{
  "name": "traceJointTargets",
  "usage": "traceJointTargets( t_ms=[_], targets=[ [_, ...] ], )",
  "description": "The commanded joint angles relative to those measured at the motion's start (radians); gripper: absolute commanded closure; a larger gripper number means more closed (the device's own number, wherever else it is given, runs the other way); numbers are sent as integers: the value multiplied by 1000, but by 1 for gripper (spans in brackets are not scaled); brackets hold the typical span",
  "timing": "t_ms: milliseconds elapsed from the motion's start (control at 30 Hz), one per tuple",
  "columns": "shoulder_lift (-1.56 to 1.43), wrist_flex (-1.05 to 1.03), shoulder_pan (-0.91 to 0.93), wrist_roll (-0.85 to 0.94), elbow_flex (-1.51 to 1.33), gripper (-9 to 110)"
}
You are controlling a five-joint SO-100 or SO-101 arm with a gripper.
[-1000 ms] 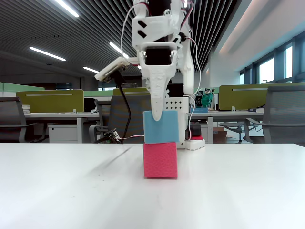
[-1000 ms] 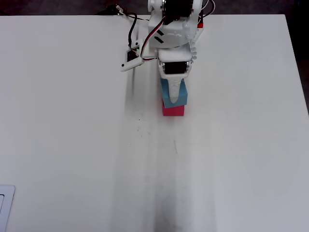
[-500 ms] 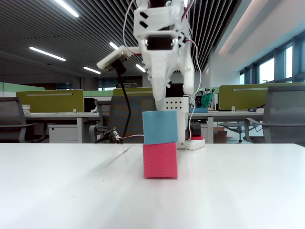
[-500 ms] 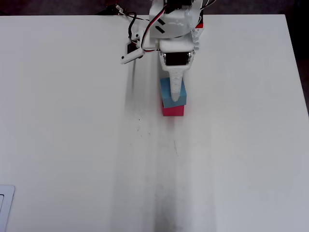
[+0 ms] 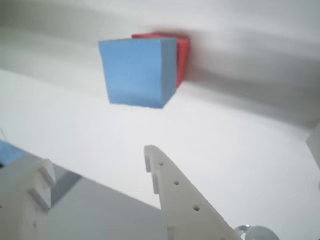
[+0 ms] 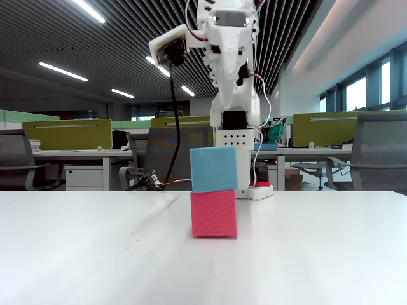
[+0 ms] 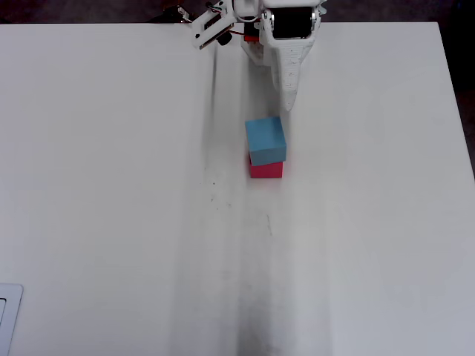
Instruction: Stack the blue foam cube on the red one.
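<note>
The light sky-blue foam cube (image 6: pixel 214 169) is seated on the pinkish-red foam cube (image 6: pixel 214 213), slightly offset on the white table (image 7: pixel 111 185). The white two-finger gripper (image 5: pixel 95 162) is raised clear of both, its fingers parted and empty.

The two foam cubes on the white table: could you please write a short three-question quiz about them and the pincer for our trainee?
1. True or false: the blue cube rests on the red cube.
2. Multiple choice: in the fixed view, the pincer is A) clamped on the blue cube, B) raised clear above the stack, C) touching the table.
3. In the overhead view, which cube shows only as a thin strip?

Key: 1 true. 2 B: it holds nothing and hangs well above both cubes. 3 the red cube, mostly covered by the blue one.
</note>
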State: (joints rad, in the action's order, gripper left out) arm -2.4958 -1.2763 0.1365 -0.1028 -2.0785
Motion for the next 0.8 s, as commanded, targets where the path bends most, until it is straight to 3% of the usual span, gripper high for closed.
traceJointTargets(
  t_ms=[0,200,767],
  targets=[
    [-80,67,-20,-5,-92,81],
    [-193,230,-48,-14,-342,84],
    [-449,282,-166,-38,-638,85]
  ],
)
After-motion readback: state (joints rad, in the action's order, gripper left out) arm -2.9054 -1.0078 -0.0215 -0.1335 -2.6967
